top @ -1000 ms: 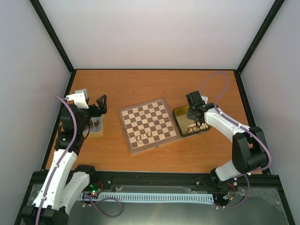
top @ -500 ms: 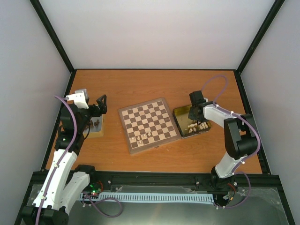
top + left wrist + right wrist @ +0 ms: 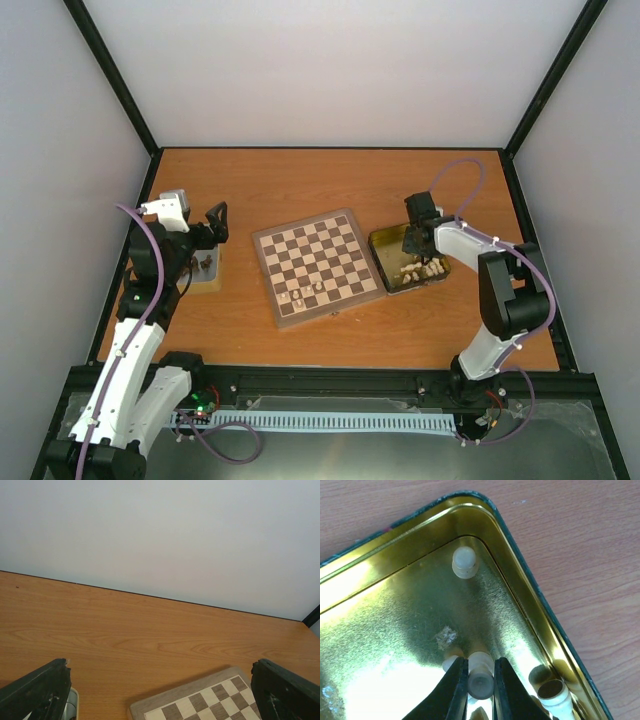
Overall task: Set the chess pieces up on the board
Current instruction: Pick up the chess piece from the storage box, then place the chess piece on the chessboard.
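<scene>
**Clerk:** Entry one, the right gripper [image 3: 480, 666]?

**Keeper:** It was lowered into the gold tin [image 3: 512, 567]. The jaws were drawn in almost fully, and its fingers [image 3: 454, 692] pinched one cream chessman [image 3: 481, 684] by the head. Whether the piece's base touched the tin floor could not be told.

**Clerk:** Other stock in that tin?

**Keeper:** One loose cream piece [image 3: 465, 562] lay at 12 o'clock of the gripped one, close to the tin's corner. A second loose piece [image 3: 554, 695] lay at 4 o'clock, near the wall. Seen from overhead, a cluster of cream pieces [image 3: 422, 268] sat towards the tin's 5 o'clock side.

**Clerk:** Entry two, the left gripper [image 3: 215, 222]?

**Keeper:** Its jaws were spread wide with nothing between them. It hung at the 12 o'clock end of the small tray [image 3: 212, 282], which held dark chessmen [image 3: 205, 262].

**Clerk:** Entry three, the chessboard [image 3: 318, 265]?

**Keeper:** It lay flat near the middle of the table [image 3: 300, 190], turned slightly askew. The tin was just beside it at 3 o'clock, and the tray stood apart from it at 9 o'clock.

**Clerk:** Anything standing on it?

**Keeper:** A few cream chessmen [image 3: 305, 293] stood along its 6 o'clock edge. They were too small to count or tell by kind.
</scene>
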Controlling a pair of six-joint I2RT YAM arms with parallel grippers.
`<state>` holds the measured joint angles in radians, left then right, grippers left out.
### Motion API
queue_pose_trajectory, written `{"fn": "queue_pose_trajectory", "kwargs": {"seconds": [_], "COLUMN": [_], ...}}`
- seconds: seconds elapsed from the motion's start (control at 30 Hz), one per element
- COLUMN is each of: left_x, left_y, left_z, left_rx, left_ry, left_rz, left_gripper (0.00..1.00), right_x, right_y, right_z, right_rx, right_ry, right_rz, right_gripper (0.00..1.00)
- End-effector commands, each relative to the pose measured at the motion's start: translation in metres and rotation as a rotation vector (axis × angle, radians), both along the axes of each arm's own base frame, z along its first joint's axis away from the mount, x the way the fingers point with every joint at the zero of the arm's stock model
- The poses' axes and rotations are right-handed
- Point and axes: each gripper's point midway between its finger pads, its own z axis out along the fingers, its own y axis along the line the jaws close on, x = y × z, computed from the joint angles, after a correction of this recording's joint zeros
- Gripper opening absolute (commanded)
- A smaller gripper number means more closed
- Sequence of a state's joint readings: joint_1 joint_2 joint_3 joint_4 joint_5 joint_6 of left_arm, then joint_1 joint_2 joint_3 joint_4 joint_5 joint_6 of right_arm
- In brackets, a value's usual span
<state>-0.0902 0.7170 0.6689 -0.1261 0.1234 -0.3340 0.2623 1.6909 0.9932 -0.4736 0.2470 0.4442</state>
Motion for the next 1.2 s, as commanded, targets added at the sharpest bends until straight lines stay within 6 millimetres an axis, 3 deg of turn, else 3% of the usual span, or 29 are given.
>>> {"fn": "queue_pose_trajectory", "kwargs": {"seconds": [0.0,0.27,0.43,0.63,0.87,1.17], "left_x": [-0.001,-0.001,-0.001,0.0,0.001,0.001], "left_y": [-0.001,-0.002,-0.003,-0.004,-0.004,-0.004], "left_z": [0.018,0.018,0.018,0.016,0.016,0.016], "left_rx": [-0.016,-0.018,-0.019,-0.02,-0.02,-0.02], "left_ry": [-0.045,-0.046,-0.045,-0.039,-0.04,-0.039], "left_rz": [-0.005,-0.008,-0.012,-0.016,-0.016,-0.018], "left_gripper": [1.0,1.0,1.0,1.0,1.0,1.0], "right_x": [0.009,0.001,-0.012,-0.033,-0.066,-0.098], "right_y": [-0.004,0.016,0.048,0.089,0.129,0.139], "right_z": [0.028,0.053,0.065,0.08,0.071,0.047], "right_rx": [0.001,0.119,0.254,0.286,0.195,0.099], "right_ry": [-0.08,-0.111,-0.096,-0.078,-0.015,0.069], "right_rz": [-0.002,0.064,0.153,0.263,0.382,0.427], "right_gripper": [0.08,0.08,0.09,0.1,0.1,0.1]}}
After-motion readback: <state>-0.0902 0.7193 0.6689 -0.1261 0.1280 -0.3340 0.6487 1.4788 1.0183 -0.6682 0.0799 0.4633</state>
